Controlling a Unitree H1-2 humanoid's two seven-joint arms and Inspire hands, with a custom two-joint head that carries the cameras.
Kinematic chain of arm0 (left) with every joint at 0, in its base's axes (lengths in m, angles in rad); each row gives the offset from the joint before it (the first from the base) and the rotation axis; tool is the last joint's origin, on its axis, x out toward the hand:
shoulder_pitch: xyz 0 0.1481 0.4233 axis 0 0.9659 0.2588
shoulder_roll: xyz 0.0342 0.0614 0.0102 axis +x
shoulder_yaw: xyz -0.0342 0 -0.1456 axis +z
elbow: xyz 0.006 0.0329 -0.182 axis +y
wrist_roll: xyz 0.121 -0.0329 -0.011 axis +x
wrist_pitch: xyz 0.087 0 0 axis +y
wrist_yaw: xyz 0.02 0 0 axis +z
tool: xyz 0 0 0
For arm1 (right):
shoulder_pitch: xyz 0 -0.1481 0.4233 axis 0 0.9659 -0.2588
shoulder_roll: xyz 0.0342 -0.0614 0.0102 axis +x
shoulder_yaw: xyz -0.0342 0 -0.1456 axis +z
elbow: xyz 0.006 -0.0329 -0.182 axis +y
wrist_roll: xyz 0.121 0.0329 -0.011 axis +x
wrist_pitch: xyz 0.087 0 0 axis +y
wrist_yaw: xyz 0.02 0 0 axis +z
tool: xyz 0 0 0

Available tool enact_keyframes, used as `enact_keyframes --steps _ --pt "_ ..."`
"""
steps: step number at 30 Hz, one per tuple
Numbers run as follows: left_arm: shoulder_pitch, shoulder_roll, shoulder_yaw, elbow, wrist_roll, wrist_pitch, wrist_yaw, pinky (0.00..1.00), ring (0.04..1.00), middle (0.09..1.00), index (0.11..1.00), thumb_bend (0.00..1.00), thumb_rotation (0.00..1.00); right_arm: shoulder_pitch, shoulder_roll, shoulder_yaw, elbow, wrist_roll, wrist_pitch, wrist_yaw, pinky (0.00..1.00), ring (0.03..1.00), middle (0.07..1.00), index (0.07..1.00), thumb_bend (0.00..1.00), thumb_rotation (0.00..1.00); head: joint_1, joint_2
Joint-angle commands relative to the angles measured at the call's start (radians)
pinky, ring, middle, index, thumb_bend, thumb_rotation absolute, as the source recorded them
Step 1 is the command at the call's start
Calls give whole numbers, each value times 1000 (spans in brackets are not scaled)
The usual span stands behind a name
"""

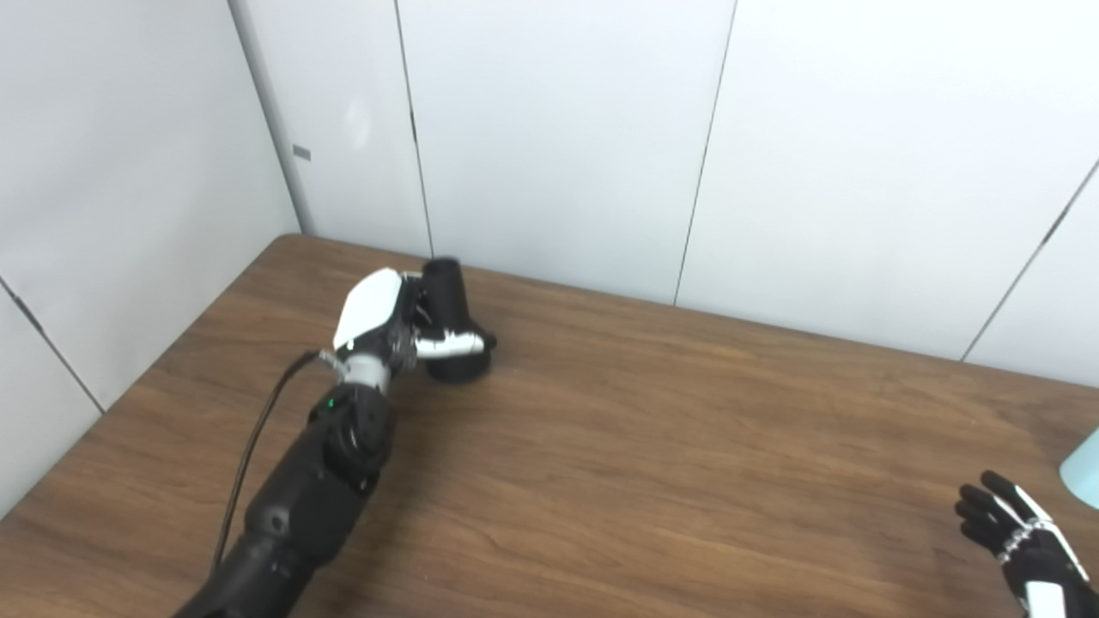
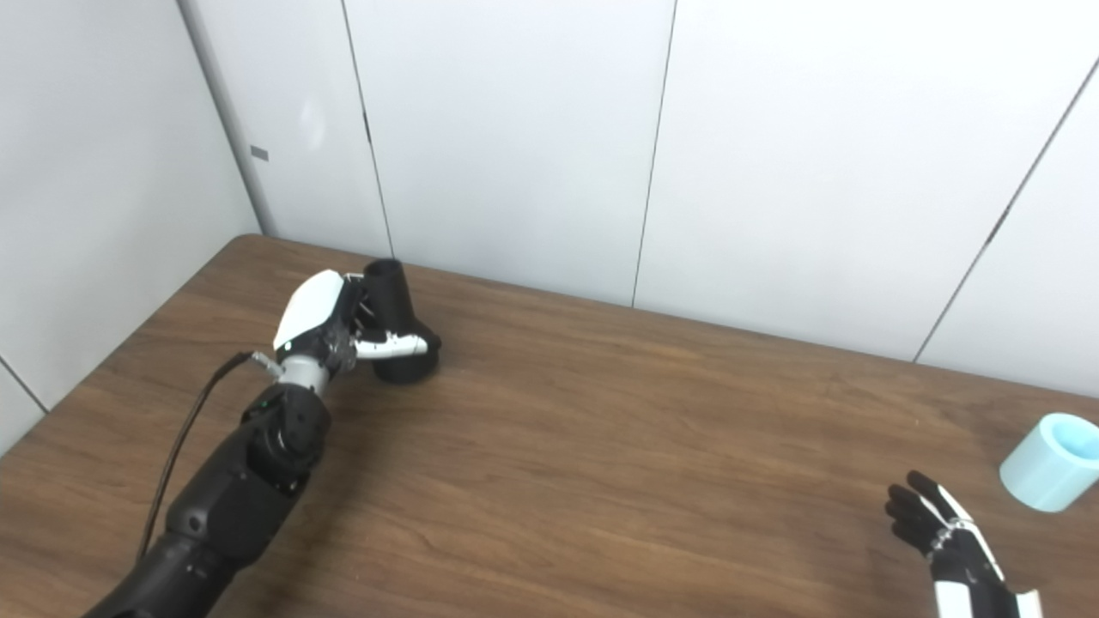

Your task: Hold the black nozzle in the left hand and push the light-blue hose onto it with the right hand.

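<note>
The black nozzle [image 2: 397, 322] was seen standing on the wooden counter [image 2: 601, 446] near its far left corner, with the left hand [image 2: 330, 322] wrapped around it and a thumb laid across its base. Well to the right of the nozzle, the light-blue hose [image 2: 1052, 462] rested near the counter's right edge; the right hand [image 2: 944, 536] was held just beside it, fingers [image 2: 910, 511] spread and empty. White wall panels [image 2: 773, 172] were seen behind, and bare wood lay between.
</note>
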Motion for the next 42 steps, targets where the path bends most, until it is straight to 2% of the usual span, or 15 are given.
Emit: enact_keyframes --steps 1,4,9,13,19,26,30,32,35,38,42 --pt "6 -4 -3 -36 27 -15 24 520 561 525 472 518 0 58 -1 -3 56 13 5 2 786 787 797 835 568 998 0 3" --pt "46 -24 -6 -70 43 -26 44 500 550 521 473 519 0 53 -5 -6 65 15 -5 1 817 797 796 834 572 996 -10 11" --pt "97 -58 -19 -116 73 -35 63 456 505 480 490 524 0 52 -13 -10 63 44 -2 13 804 799 801 831 571 982 -35 24" --pt "129 -101 -39 -165 83 -33 56 398 453 444 495 524 0 56 -12 -15 29 41 40 7 868 829 810 836 569 974 -57 36" --pt "176 -174 -58 -218 79 -42 44 433 490 503 480 521 0 66 -4 -14 -18 31 59 6 859 828 804 832 517 965 -108 75" --pt "230 -240 -89 -282 85 -45 16 390 461 494 483 523 0 63 25 -5 -82 90 111 13 779 811 814 816 433 945 -161 115" --pt "268 -267 -108 -317 93 -49 9 370 432 463 491 524 0 54 44 8 -90 76 126 5 802 827 820 815 421 981 -199 131" --pt "290 -276 -130 -349 111 -38 -8 365 430 461 492 524 0 50 60 12 -88 82 135 1 808 827 819 816 432 987 -217 139" --pt "322 -283 -176 -383 140 -58 -23 378 448 479 488 524 0 45 85 17 -83 97 140 -1 814 808 806 807 451 950 -243 148" --pt "349 -295 -218 -407 167 -64 -40 397 461 482 487 524 0 39 99 25 -93 78 152 -7 800 808 808 809 447 954 -270 157" --pt "390 -321 -265 -422 181 -81 -48 427 480 478 488 524 0 30 105 35 -128 75 199 -7 778 824 819 817 509 933 -303 166"
